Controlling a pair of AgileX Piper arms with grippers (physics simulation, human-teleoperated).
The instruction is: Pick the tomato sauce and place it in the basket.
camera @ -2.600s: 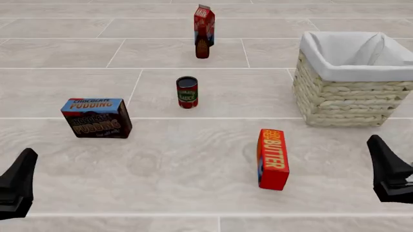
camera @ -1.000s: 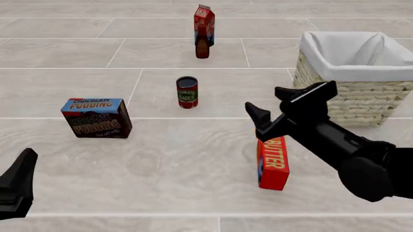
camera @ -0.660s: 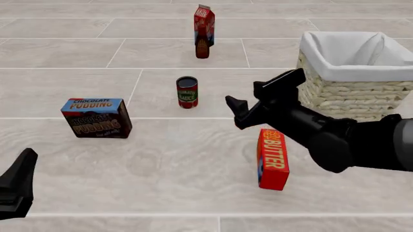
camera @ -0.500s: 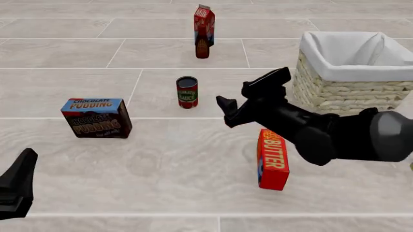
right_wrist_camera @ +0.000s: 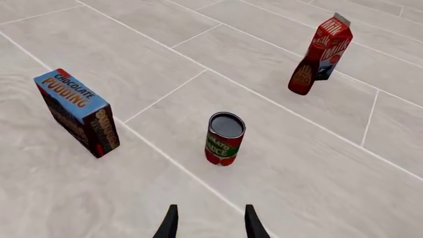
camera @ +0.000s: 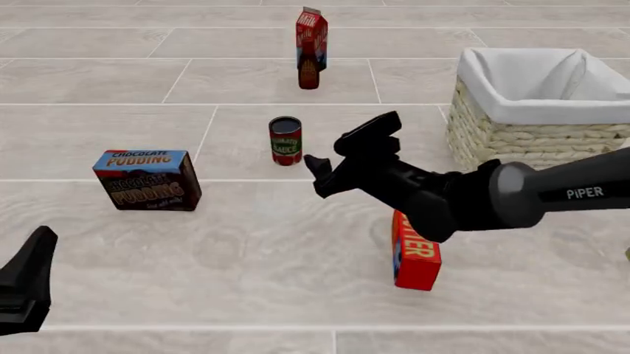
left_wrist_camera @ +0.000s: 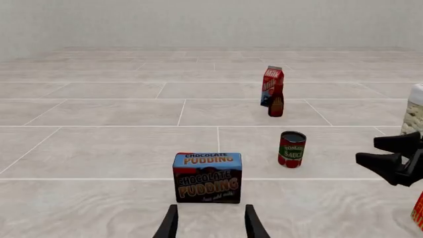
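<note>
Stands upright on the tiled desk [camera: 246, 243], the tomato sauce can [camera: 285, 140], mid-desk, untouched, well left of the wicker basket [camera: 536, 144] at the far right. Reaches in from the right, the right claw [camera: 340, 158], released, fingers spread, hovering just right of the can and a little nearer the camera, apart from it. Sits centred ahead of the fingertips in the right wrist view, the can [right_wrist_camera: 225, 139], dark lid up. Rests low at the near left edge, the left claw [camera: 28, 284], fingers apart in its own wrist view. Stands left of the can, the chocolate pudding box [camera: 147, 179]; behind it, the red milk carton [camera: 311, 35] with a small brown bottle [camera: 308, 72] in front. Lies partly under the right arm, the butter box [camera: 415, 254].
</note>
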